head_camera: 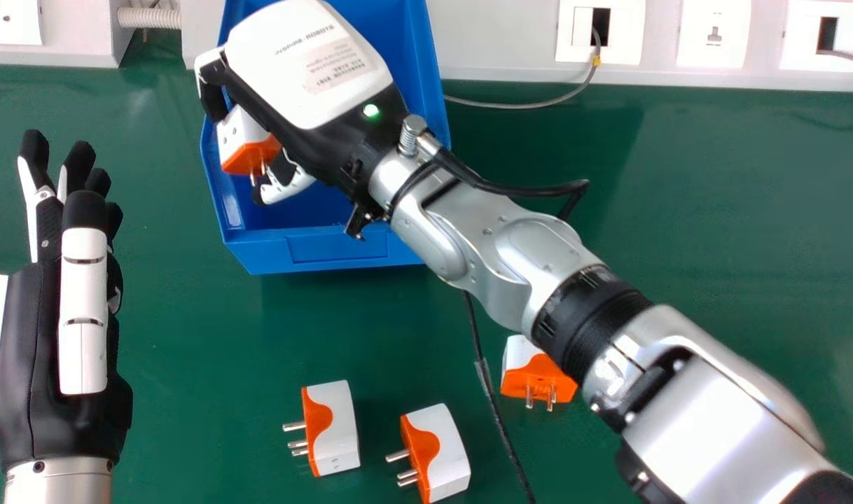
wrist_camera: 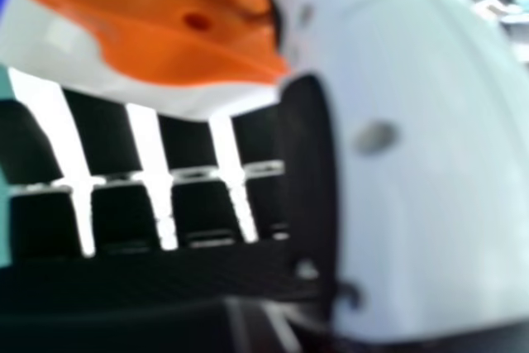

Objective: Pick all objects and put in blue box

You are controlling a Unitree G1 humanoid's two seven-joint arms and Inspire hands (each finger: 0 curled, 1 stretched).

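The silver right arm [head_camera: 496,245] has a black collar [head_camera: 587,311], knurled screw [head_camera: 411,133] and black cable [head_camera: 528,190]; its black robot hand [head_camera: 321,150] has a white printed cover [head_camera: 286,52] and green light [head_camera: 371,110].

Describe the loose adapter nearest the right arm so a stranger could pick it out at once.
From the blue box, follow the right arm toward the head view's lower right. Partly hidden by that arm, on the green table, is a white-and-orange plug adapter. Its prongs point toward the view's bottom edge, whereas those of the left adapter and the middle adapter point left.
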